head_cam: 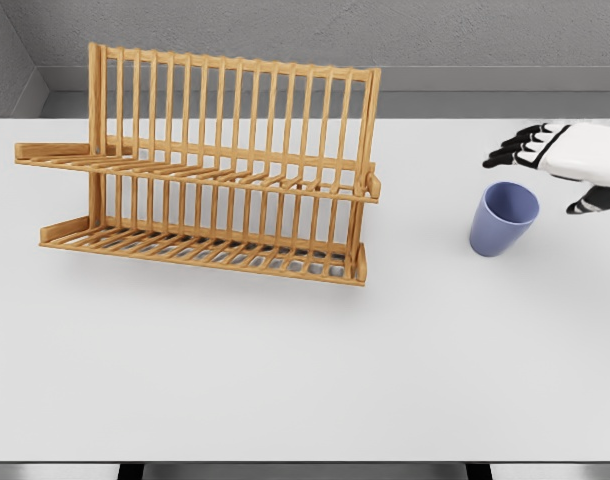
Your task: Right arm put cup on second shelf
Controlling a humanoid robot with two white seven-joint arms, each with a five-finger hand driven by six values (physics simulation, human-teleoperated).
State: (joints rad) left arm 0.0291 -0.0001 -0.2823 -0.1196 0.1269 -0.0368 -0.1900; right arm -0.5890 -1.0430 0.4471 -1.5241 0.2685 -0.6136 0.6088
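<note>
A blue-violet cup (503, 218) stands upright on the white table (305, 370), right of the wooden rack. My right hand (545, 172) hovers just above and to the right of the cup, its black-tipped fingers spread and holding nothing. The fingers (510, 150) point left over the cup's far side, and the thumb (590, 203) hangs lower at the right. The two-tier wooden dish rack (210, 170) stands at the left centre, with an upper shelf (200, 170) and a lower shelf (200, 250), both bare. My left arm is out of view.
A grey wall runs behind the table. The table's front edge lies near the bottom of the picture, with dark table legs (130, 471) below it.
</note>
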